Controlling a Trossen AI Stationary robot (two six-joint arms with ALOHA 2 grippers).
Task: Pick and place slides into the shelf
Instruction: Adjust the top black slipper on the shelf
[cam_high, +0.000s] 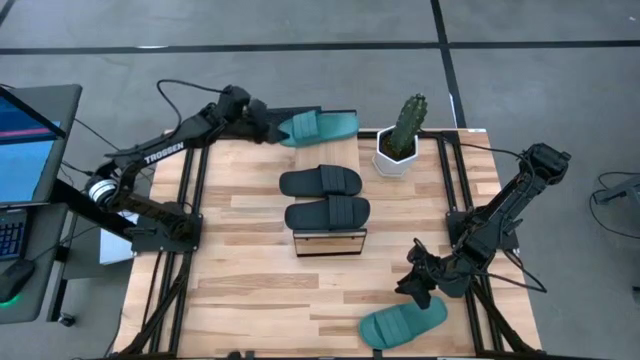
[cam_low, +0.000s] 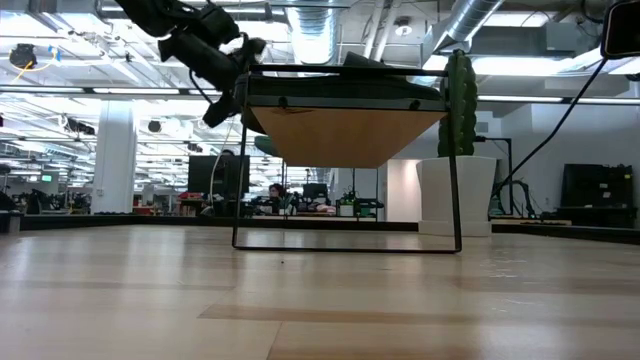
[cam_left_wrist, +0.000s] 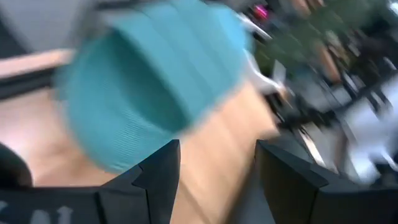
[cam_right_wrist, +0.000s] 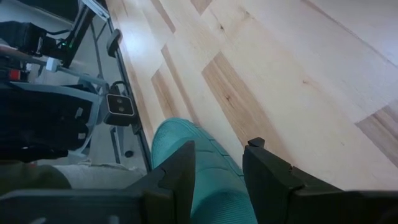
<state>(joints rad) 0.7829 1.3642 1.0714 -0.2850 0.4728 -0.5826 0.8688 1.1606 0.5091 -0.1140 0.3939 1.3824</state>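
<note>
Overhead and table-level cameras share the shelf (cam_high: 329, 243); wrist cameras look close.

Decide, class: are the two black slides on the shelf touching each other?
Apart. The high view shows a thin strip of light wood between the farther black slide and the nearer black slide.

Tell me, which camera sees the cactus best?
The high view: the cactus shows whole in its white pot at the table's far edge. The low view shows it side-on, behind the shelf leg. Neither wrist view clearly shows it.
</note>
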